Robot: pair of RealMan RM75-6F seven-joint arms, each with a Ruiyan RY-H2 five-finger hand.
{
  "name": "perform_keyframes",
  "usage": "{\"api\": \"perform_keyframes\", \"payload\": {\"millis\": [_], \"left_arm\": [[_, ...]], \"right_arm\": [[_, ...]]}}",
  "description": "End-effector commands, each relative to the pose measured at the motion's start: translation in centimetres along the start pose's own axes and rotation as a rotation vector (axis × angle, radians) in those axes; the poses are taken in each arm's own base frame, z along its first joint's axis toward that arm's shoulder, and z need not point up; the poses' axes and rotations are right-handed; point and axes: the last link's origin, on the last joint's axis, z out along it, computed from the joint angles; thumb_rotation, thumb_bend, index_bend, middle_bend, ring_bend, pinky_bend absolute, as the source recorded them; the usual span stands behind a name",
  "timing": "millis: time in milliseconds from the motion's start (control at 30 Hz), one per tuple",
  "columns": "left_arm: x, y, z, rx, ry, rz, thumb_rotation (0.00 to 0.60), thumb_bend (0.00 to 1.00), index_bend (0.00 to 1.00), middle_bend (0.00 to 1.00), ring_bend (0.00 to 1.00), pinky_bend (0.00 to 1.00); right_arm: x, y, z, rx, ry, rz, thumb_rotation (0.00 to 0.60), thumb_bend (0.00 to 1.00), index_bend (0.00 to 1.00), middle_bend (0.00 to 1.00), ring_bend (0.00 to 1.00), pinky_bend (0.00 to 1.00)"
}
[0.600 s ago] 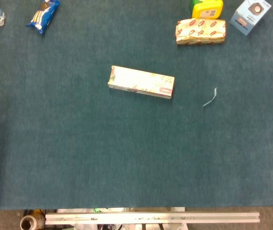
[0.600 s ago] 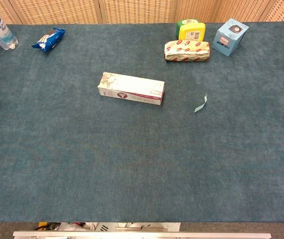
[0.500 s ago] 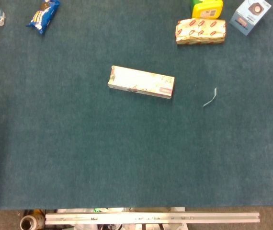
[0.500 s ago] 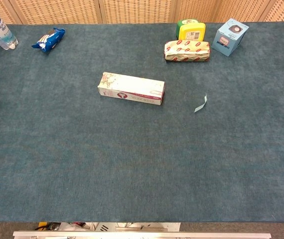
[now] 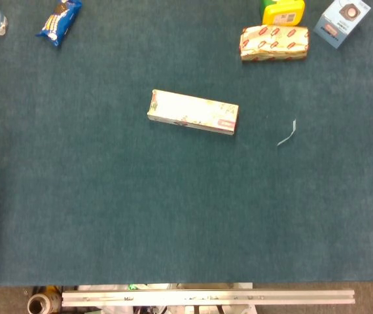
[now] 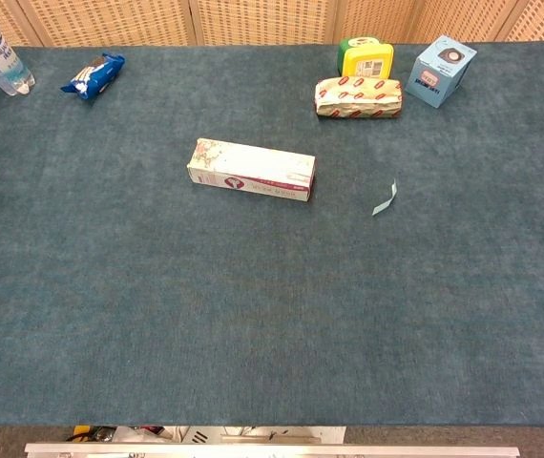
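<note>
The long patterned box (image 5: 193,112) is seen lying flat mid-bench, a paper strip (image 5: 286,133) near it, while wicker panels (image 6: 262,19) are shown only in the chest view; neither hand is shown.

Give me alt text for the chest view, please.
A long white cardboard box with floral print lies flat mid-table on teal felt. Far right: a red-patterned wrapped packet, a yellow-green tub, a pale blue carton. No robot hand shows.

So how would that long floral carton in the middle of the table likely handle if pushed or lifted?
The long carton lies flat on its broad face, so it should slide rather than tip. Its crisp edges suggest stiff cardboard, probably light. The carpet-like table cover may drag on it.
</note>
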Motion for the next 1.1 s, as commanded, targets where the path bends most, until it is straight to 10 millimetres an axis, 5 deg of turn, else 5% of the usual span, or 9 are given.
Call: {"api": "perform_keyframes", "payload": {"millis": [33,200,400,1100], "left_arm": [[0.1,0.0,-0.1,0.003,0.001,-0.001,0.6,0.06,0.12,0.28,0.27,0.2],[0.1,-0.3,-0.3,0.016,-0.001,0.0,0.6,0.06,0.12,0.28,0.27,0.2],[0.3,-0.5,-0.4,0.023,0.003,-0.002,0.6,0.06,0.12,0.28,0.27,0.2],[-0.5,-0.4,-0.2,0.028,-0.022,-0.009,0.6,0.06,0.12,0.28,0.27,0.2]], "right_arm": [[0.1,-1.3,1.6,0.077,-0.03,-0.016,0.6,0.12,0.27,0.66,0.74,0.77],[-0.2,-3.2,3.8,0.168,-0.089,-0.048,0.6,0.12,0.34,0.86,0.94,0.97],[-1.4,-5.6,6.5,0.265,-0.155,-0.089,0.6,0.12,0.4,0.99,1.0,1.0],[-8.5,-10.3,11.3,0.387,-0.325,-0.168,0.6,0.21,0.52,1.0,1.0,1.0]]}}
